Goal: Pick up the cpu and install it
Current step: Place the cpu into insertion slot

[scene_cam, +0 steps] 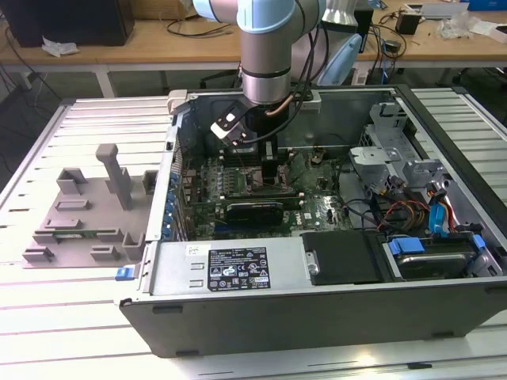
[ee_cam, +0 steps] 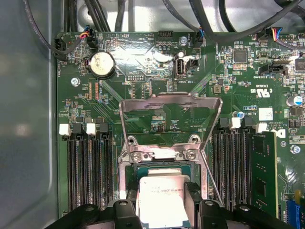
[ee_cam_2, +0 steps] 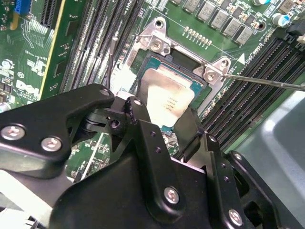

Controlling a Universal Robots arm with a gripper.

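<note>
The cpu (ee_cam: 159, 198), a flat square chip with a shiny silver top, sits in or just over the motherboard socket (ee_cam: 131, 176). In the second wrist view the cpu (ee_cam_2: 169, 95) shows its thin green edge inside the socket frame (ee_cam_2: 157, 45). My gripper (ee_cam: 160, 210) (ee_cam_2: 162, 117) reaches down onto it, and one black finger (ee_cam_2: 138, 112) presses against each side, shut on the chip. The exterior view has the gripper (scene_cam: 253, 154) low inside the open computer case, over the motherboard (scene_cam: 317, 210). The socket's metal load plate (ee_cam: 169, 102) stands raised.
A thin lever rod (ee_cam_2: 267, 81) sticks out beside the socket. Memory slots (ee_cam: 86, 171) flank it, one holding a module (ee_cam: 262, 167). Case walls (scene_cam: 317, 309), a drive cage (scene_cam: 396, 150) and cables (scene_cam: 404, 214) surround the board. A grey plastic tray (scene_cam: 79, 214) lies outside at the exterior view's left.
</note>
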